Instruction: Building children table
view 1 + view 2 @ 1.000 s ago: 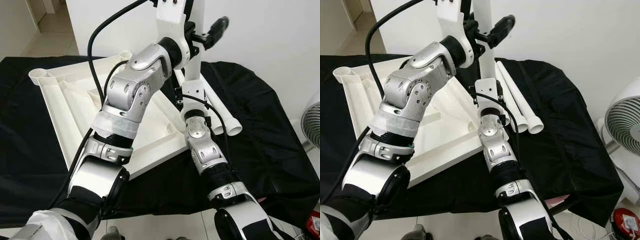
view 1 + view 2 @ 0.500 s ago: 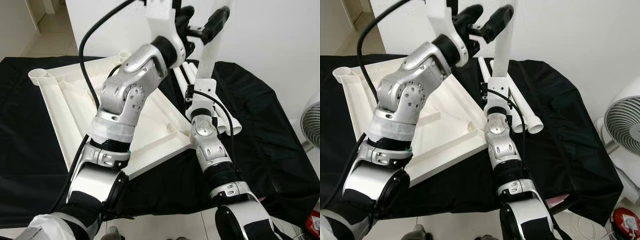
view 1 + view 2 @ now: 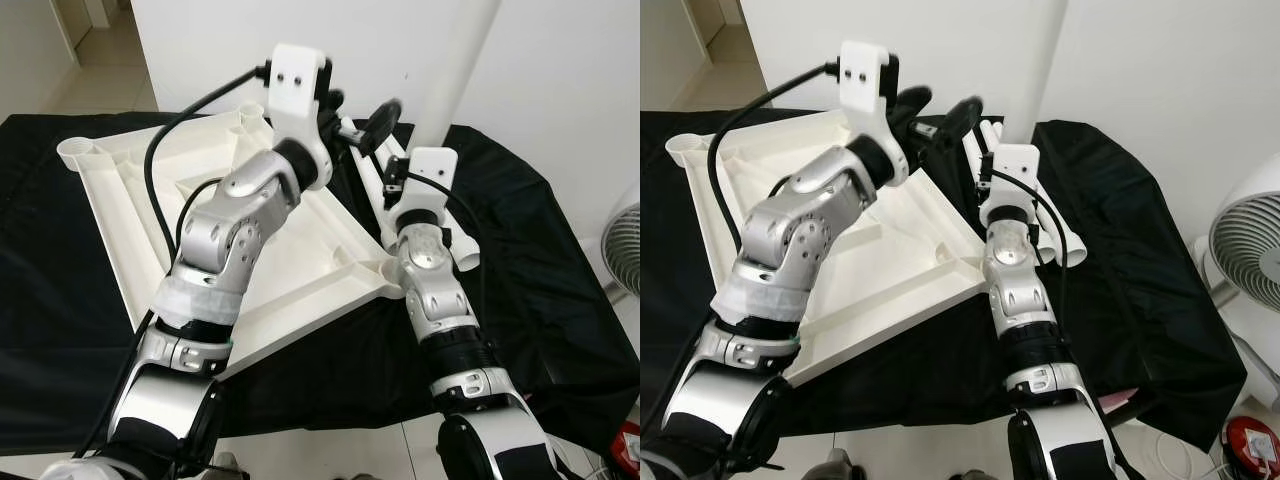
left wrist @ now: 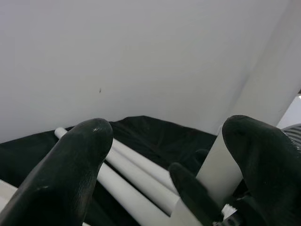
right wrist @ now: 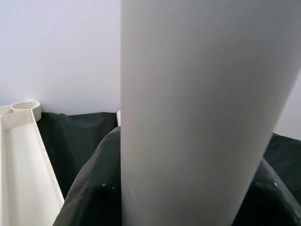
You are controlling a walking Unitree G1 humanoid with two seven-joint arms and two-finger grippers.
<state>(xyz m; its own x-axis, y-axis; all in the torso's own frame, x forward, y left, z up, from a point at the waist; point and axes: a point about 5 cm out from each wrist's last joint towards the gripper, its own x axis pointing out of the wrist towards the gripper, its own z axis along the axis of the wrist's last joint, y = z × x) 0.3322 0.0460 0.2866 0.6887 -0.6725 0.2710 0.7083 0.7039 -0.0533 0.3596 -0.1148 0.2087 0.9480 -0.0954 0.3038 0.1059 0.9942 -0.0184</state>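
change: over the last second the right gripper (image 5: pixel 188 188) has tilted the table leg (image 3: pixel 462 60) slightly to the right from near-vertical in front of the head; the left gripper (image 4: pixel 169 155) has dropped from high beside the leg to just next to its lower part; the camera has also shifted
meaning: judged as re-aiming the leg for a corner socket, with the left arm moving away from it; nothing is seated yet
right gripper: clamped on the table leg, black fingers (image 5: pixel 89 188) on either side of the white tube, which rises straight up out of the grip
left gripper: fingers (image 4: pixel 70 160) spread apart, holding nothing; the held leg stands just beside its far finger, whether touching I cannot tell
table top: upside-down white table top (image 3: pixel 130 200) lies on the black cloth (image 3: pixel 540 260), below and to the left of both grippers; near corner socket (image 3: pixel 365 268) sits beneath the right wrist
spare legs: loose white tubes (image 3: pixel 1055 235) lie on the cloth just beyond and below the grippers
corner socket far: open round socket (image 3: pixel 78 152) well apart from both grippers
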